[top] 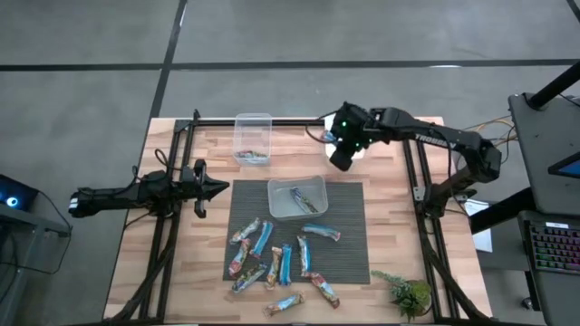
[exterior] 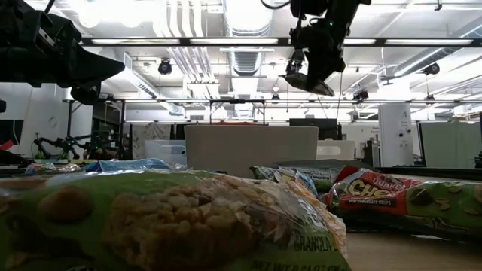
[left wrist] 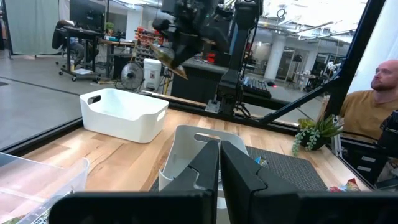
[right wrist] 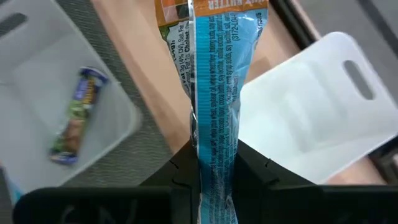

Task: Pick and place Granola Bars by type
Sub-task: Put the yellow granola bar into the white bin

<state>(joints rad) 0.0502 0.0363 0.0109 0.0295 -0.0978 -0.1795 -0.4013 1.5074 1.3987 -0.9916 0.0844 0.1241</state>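
R tool is clamped on a blue-wrapped granola bar, held in the air above the white tub, just beyond the clear tub on the grey mat. That clear tub has one bar inside; approx ten more bars lie on the mat's near side of it. L tool, fingers together, empty, waits left of the clear tub over the bench.

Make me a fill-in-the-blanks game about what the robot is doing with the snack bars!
1. The right gripper is shut on a ____ bar.
2. The left gripper is ____ and holds nothing.
3. The held bar hangs above the ____ tub.
4. The loose bars lie on a grey ____.

Missing words: granola; shut; white; mat
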